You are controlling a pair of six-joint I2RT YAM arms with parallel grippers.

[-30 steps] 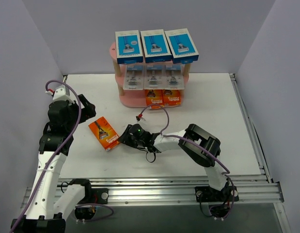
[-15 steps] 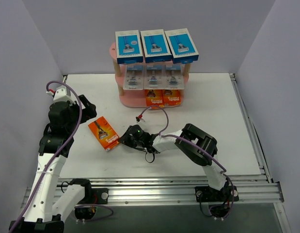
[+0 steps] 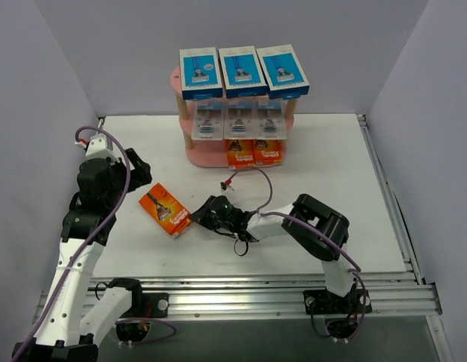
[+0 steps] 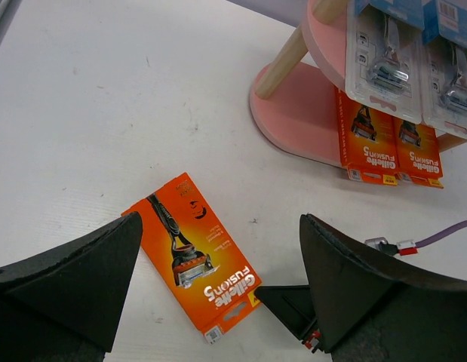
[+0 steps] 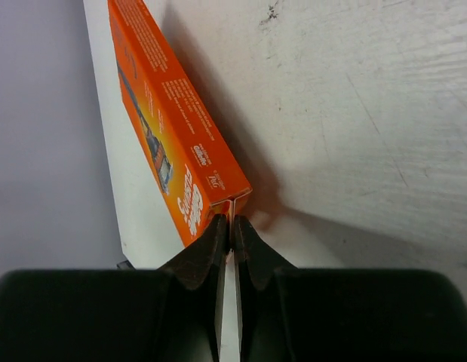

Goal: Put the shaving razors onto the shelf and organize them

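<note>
1. Step in hand: picking up the last orange pack [image 3: 165, 210]. It lies on the table [image 3: 331, 151], out in front of the shelf [image 3: 197, 156] and off to its left, well apart from it, between my two arms.
2. My right gripper [image 3: 194, 219] is down low by the table. Its jaws are squeezed almost together on the thin corner of that pack. In my right wrist camera the pack shows its thin side at a slant, but it lies flat on the table. So I think I have it, but only by a tiny bit.
3. My left gripper [image 3: 140, 173] is wide open and holds nothing. It hangs high up, above and to the left of the pack.
4. The shelf looks nearly full. Three blue boxes [image 3: 241, 70] stand on top, three clear packs [image 3: 238, 119] are in the middle, and two orange packs [image 3: 253, 151] are at the bottom. The spot on the bottom board to the left of those two looks free.
5. Next I should lift slowly, because a small corner grip could let the pack swing or slip. Then I carry it to that free spot and stand it up beside the two orange packs, picture facing out. I must not bump the wooden post [image 4: 292, 62] or the clear packs above.
</note>
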